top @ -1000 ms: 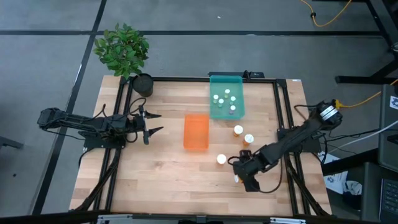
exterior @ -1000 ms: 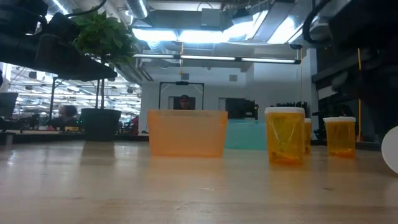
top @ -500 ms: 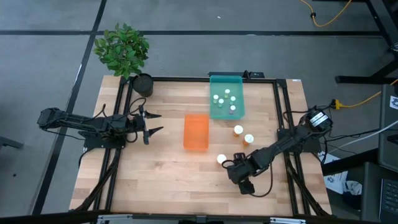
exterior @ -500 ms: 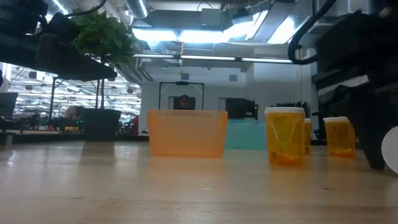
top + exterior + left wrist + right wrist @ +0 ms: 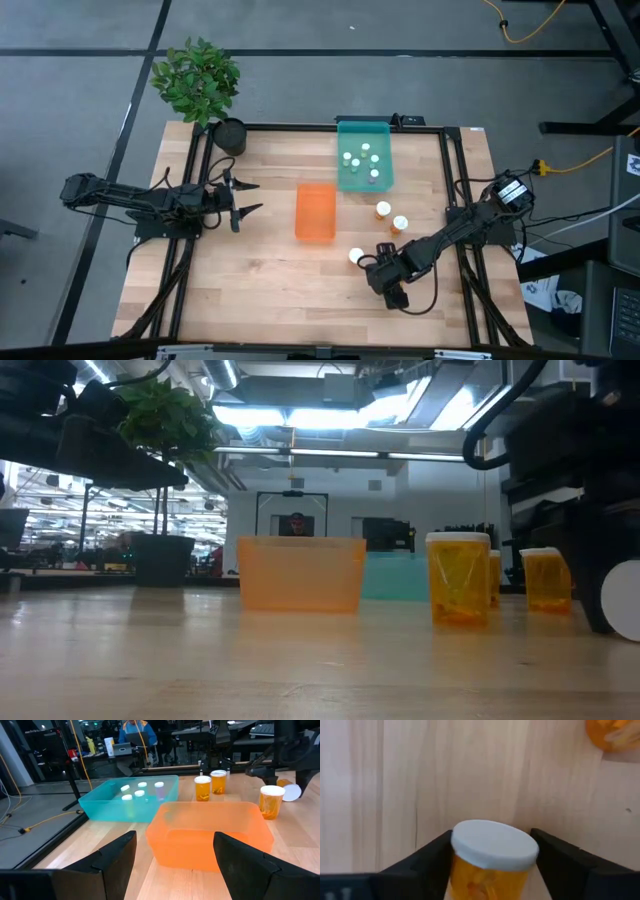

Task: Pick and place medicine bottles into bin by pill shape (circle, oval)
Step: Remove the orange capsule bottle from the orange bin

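One amber medicine bottle (image 5: 492, 870) with a white cap lies on its side on the wood near the table's right front. My right gripper (image 5: 491, 836) points down over it (image 5: 385, 282), its fingers closing in on either side. Three more bottles stand upright on their bases: one (image 5: 356, 257) just left of that gripper and two (image 5: 383, 210) (image 5: 400, 224) farther back. An orange bin (image 5: 315, 212) sits mid-table, and a teal bin (image 5: 364, 178) behind it holds several small bottles. My left gripper (image 5: 245, 197) waits open and level at the table's left. My right gripper is closing on the lying bottle between its two fingers at the white cap's rim (image 5: 457, 845). The fingers come from above, pointing steeply down, and lie across the bottle. It rests on its side on the table, its cap (image 5: 622, 600) facing the near edge.
A potted plant (image 5: 198, 85) stands at the far left corner. Black frame rails (image 5: 452, 180) run along the table's sides. Bare wood lies in front of the orange bin and across the near half of the table.
My right gripper has come down to the table and slightly toward the left, over the lying bottle. In the low view its dark fingers have come in beside the white cap.
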You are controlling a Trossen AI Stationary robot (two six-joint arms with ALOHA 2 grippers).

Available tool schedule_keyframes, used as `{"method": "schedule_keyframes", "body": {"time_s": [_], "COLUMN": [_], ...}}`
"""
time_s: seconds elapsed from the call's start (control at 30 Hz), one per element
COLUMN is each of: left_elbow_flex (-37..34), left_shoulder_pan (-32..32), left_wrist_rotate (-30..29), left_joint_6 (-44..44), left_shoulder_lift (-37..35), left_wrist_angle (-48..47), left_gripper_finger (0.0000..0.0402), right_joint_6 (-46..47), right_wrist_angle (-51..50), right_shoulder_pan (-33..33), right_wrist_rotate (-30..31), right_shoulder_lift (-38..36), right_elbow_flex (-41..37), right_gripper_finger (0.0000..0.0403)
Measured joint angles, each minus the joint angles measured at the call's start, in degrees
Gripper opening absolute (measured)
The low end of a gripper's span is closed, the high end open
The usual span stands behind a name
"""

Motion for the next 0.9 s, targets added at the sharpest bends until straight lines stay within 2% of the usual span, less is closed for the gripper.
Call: {"method": "schedule_keyframes", "body": {"time_s": [0.2,0.37,0.57,0.77,0.9], "left_elbow_flex": [0.0,0.0,0.0,0.0,0.0], "left_shoulder_pan": [0.0,0.0,0.0,0.0,0.0], "left_wrist_rotate": [0.0,0.0,0.0,0.0,0.0], "left_joint_6": [0.0,0.0,0.0,0.0,0.0], "left_shoulder_lift": [0.0,0.0,0.0,0.0,0.0], "left_wrist_angle": [0.0,0.0,0.0,0.0,0.0], "left_gripper_finger": [0.0257,0.0257,0.0257,0.0257,0.0257], "right_joint_6": [0.0,-1.6,-1.1,-1.1,-0.8], "right_wrist_angle": [-0.5,-2.1,-2.1,-1.8,-1.0], "right_shoulder_pan": [0.0,0.1,0.0,0.0,0.1], "right_wrist_rotate": [0.1,-0.8,-0.6,-0.5,1.5], "right_shoulder_lift": [0.0,0.0,0.0,0.0,0.0], "right_elbow_flex": [0.2,1.6,1.6,1.6,1.6], "right_gripper_finger": [0.0199,0.0194,0.0222,0.0180,0.0178]}}
